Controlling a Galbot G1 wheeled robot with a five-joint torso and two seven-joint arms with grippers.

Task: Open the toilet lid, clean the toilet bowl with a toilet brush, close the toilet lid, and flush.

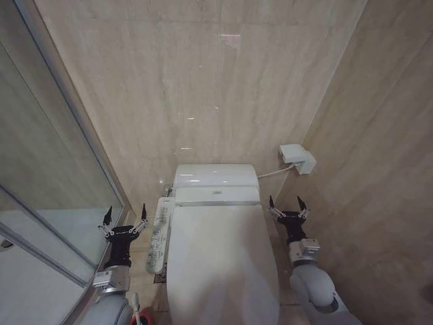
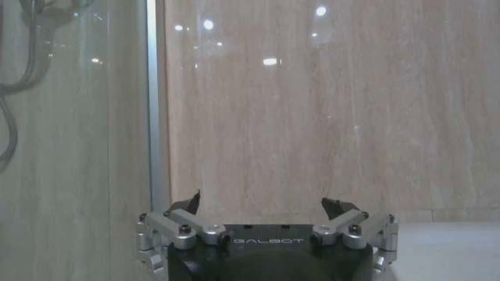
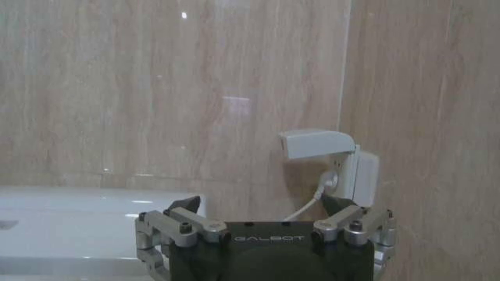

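The toilet lid (image 1: 220, 257) is a glossy white oval lying shut over the toilet bowl, which it hides. My left gripper (image 1: 124, 219) hangs open to the left of the toilet, beside the long white side control panel (image 1: 160, 233). In the left wrist view the left gripper (image 2: 261, 198) faces the beige wall with nothing between its fingers. My right gripper (image 1: 289, 206) stands open to the right of the lid, level with its back end. The right gripper (image 3: 262, 200) holds nothing either. A red part of the toilet brush (image 1: 140, 317) shows at the bottom edge, beside my left arm.
The white tank (image 1: 216, 179) sits against the beige tiled back wall. A glass shower door with a metal frame (image 1: 74, 128) runs close along the left. A white wall socket box (image 1: 298, 158) with a cable hangs on the right wall, which stands close to my right arm.
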